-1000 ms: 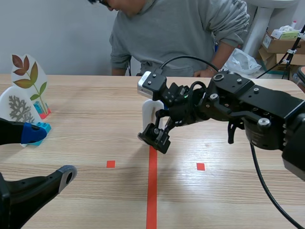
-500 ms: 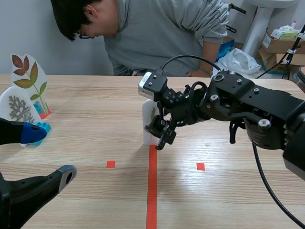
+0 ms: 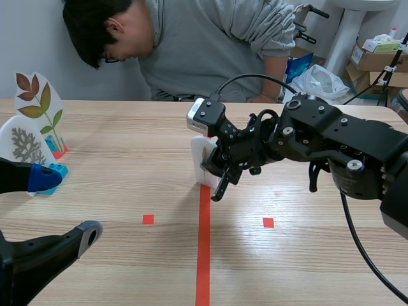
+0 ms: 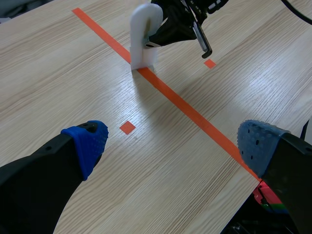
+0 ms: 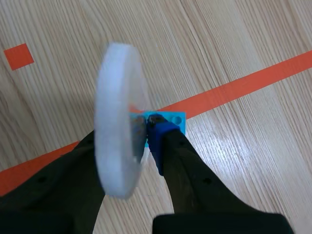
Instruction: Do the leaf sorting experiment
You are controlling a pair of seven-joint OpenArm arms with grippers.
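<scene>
Leaf card (image 3: 203, 156), white, rounded top, standing upright on a blue base (image 5: 171, 119) partway along the orange tape line (image 3: 203, 255), about mid-desk. Long axis vertical. It shows its thin edge to the right wrist camera, so its broad faces turn sideways to that arm, and no printed leaf can be read on it from any view. Right pincer (image 3: 214, 173), reaching in low from the right, is closed on the card's lower half with one pad against each broad face. The base appears to sit on the desk (image 3: 127, 185), though contact cannot be confirmed. Handling note, as judgement: keep the grip even and low so the tall card does not tip. Keep the base flat and square to the tape, and let go only once it bears on the wood. Left pincer (image 4: 173, 146), at the near left, is spread wide with nothing in it, well apart from the card. Two more leaf cards (image 3: 35, 121), one with brown and green leaves and one with a grey sprig, stand at the far left edge. Person (image 3: 210, 44) seated at the far side, leaning in.
</scene>
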